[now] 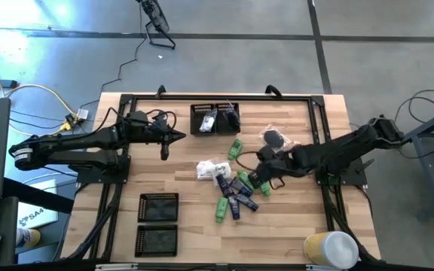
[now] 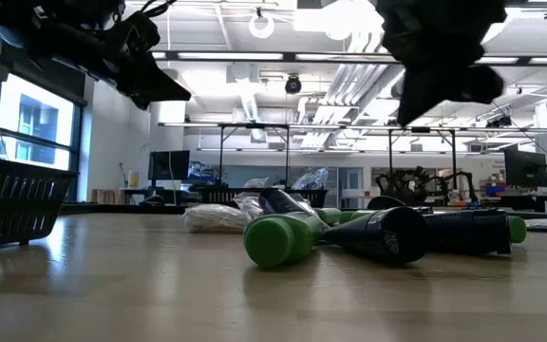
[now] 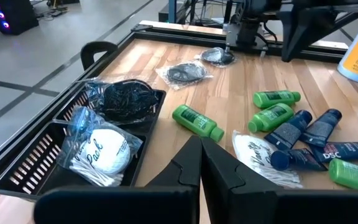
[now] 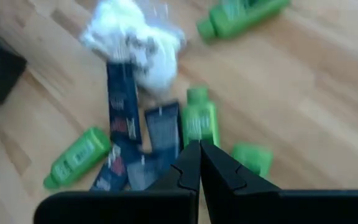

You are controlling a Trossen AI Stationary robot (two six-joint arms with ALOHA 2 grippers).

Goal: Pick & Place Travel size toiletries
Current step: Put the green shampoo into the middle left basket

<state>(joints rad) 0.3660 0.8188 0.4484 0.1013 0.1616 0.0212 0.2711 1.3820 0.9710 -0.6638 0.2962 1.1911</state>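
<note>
The travel size toiletries lie in a loose pile (image 1: 232, 192) mid-table: green tubes (image 4: 199, 121), navy tubes (image 4: 122, 102) and a white crinkly packet (image 4: 135, 43). One green tube (image 3: 196, 121) lies apart toward the far side. Dark round pieces in clear bags (image 3: 182, 73) lie on the wood at the far right. My right gripper (image 4: 199, 149) is shut, slanting down above the pile's right side (image 1: 262, 175), touching nothing. My left gripper (image 3: 201, 146) is shut and hovers near level left of the far tray (image 1: 181, 136).
A black mesh tray (image 1: 215, 119) at the far middle holds a dark bagged piece (image 3: 126, 99) and a white packet (image 3: 101, 152). Two more black trays (image 1: 159, 207) sit near left. A yellow-and-white cup (image 1: 330, 248) stands at the near right corner.
</note>
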